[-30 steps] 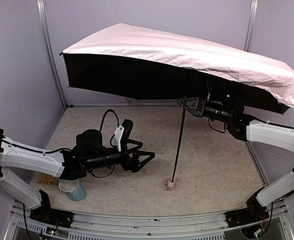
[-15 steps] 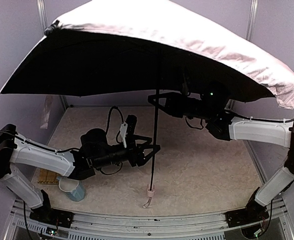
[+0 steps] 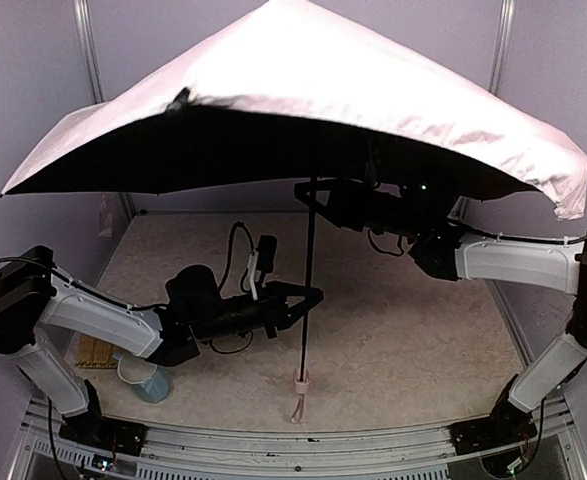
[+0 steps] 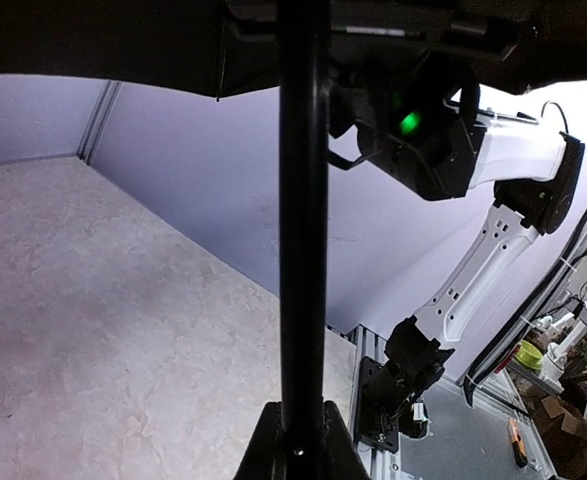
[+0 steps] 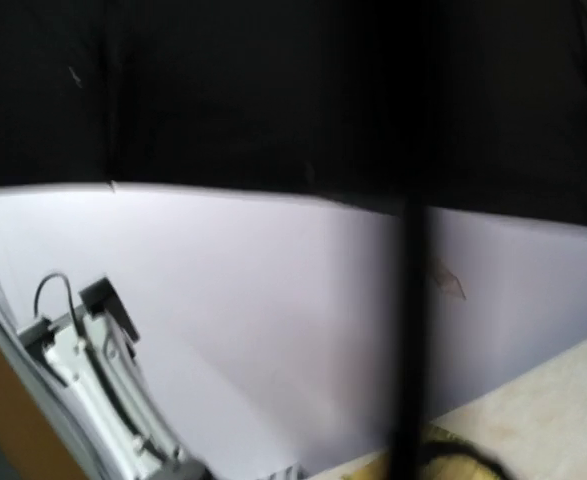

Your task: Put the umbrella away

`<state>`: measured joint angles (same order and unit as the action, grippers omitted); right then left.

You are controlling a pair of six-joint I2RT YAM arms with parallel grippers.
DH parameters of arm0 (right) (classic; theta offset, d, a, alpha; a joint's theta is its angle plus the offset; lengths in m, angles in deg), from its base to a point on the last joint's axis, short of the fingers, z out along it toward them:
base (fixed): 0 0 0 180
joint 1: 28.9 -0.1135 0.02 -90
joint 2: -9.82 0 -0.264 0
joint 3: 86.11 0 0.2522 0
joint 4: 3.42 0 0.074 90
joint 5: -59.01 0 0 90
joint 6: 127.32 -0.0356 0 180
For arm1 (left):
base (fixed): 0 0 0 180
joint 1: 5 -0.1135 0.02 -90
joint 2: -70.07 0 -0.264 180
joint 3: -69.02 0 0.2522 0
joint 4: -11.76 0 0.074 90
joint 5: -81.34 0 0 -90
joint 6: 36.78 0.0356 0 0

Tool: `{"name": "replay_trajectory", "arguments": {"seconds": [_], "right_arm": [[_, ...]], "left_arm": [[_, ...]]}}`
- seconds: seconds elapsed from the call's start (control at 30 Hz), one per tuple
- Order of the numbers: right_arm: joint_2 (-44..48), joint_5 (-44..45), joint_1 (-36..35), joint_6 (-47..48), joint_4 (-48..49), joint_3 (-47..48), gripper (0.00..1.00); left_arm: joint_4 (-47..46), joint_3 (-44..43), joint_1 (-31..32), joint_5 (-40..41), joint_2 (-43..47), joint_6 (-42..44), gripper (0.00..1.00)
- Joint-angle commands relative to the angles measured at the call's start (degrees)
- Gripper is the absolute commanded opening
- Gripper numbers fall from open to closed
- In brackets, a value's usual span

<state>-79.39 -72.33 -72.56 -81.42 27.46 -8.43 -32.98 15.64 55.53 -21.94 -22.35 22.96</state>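
My left gripper [image 3: 313, 296] clamps the shaft [image 3: 309, 250] of the umbrella [image 3: 303, 80], steadying it upright. Whether the right gripper [image 3: 305, 191] grasps it, I cannot tell.

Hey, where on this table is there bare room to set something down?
Biggest free patch: the table right of the umbrella pole, out to the right wall. A smaller strip lies behind the left arm, by the back wall. Crowded: the near-left corner, with the cup and brown slatted piece.
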Motion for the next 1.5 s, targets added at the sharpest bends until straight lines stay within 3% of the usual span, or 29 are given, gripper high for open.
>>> {"name": "replay_trajectory", "arguments": {"seconds": [0.0, 0.17, 0.3, 0.37, 0.5, 0.6, 0.77, 0.9, 1.1, 1.27, 1.37, 1.47], "right_arm": [[2.47, 6.75, 0.63, -0.1, 6.49, 0.12, 0.68], [1.88, 17.84, 3.3, 0.02, 6.6, 0.76, 0.77], [-1.16, 19.39, 5.02, -3.17, 8.28, 2.77, 0.81], [-2.39, 20.54, 5.24, -4.33, 9.83, 3.49, 0.89], [-5.11, 21.29, 5.25, -4.19, 8.79, 7.34, 0.89], [-6.85, 21.45, 5.25, -4.9, 8.72, 9.33, 0.81], [-9.33, 20.59, 5.25, -6.15, 8.78, 11.57, 0.76], [-10.94, 19.83, 5.25, -6.39, 8.7, 13.3, 0.57], [-11.47, 19.97, 5.25, -7.02, 7.66, 12.84, 0.56], [-11.78, 19.05, 5.25, -7.16, 7.13, 13.13, 0.3], [-11.62, 19.06, 5.25, -6.8, 6.68, 13.11, 0.0], [-11.28, 19.33, 5.25, -5.88, 5.41, 13.07, 0.0]], "left_arm": [[-6.44, 1.86, 0.66, 0.6, -1.33, -5.11, 0.0], [-6.29, 2.1, 2.14, 3.87, -0.54, -3.37, 0.0], [-6.67, 2.72, 2.4, 5.02, -0.3, -3.27, 0.0], [-7.77, 2.87, 2.4, 4.42, -0.59, -3.78, 0.0], [-8.57, 2.45, 2.41, 3.8, -1.47, -4.53, 0.0], [-9.27, 2.46, 2.55, 3.23, -1.86, -4.51, 0.0], [-8.69, 2.01, 2.63, 3.12, -1.88, -3.78, 0.0], [-8.3, 1.78, 2.6, 3.17, -1.84, -3.32, 0.0], [-7.68, 1.75, 2.64, 3.79, -1.36, -2.67, 0.0], [-7.41, 1.56, 2.65, 4.05, -1.36, -2.66, 0.0], [-6.89, 1.32, 2.57, 4.46, -1.14, -2.58, 0.0], [-6.38, 1.04, 2.6, 4.88, -0.86, -2.35, 0.0]]}}
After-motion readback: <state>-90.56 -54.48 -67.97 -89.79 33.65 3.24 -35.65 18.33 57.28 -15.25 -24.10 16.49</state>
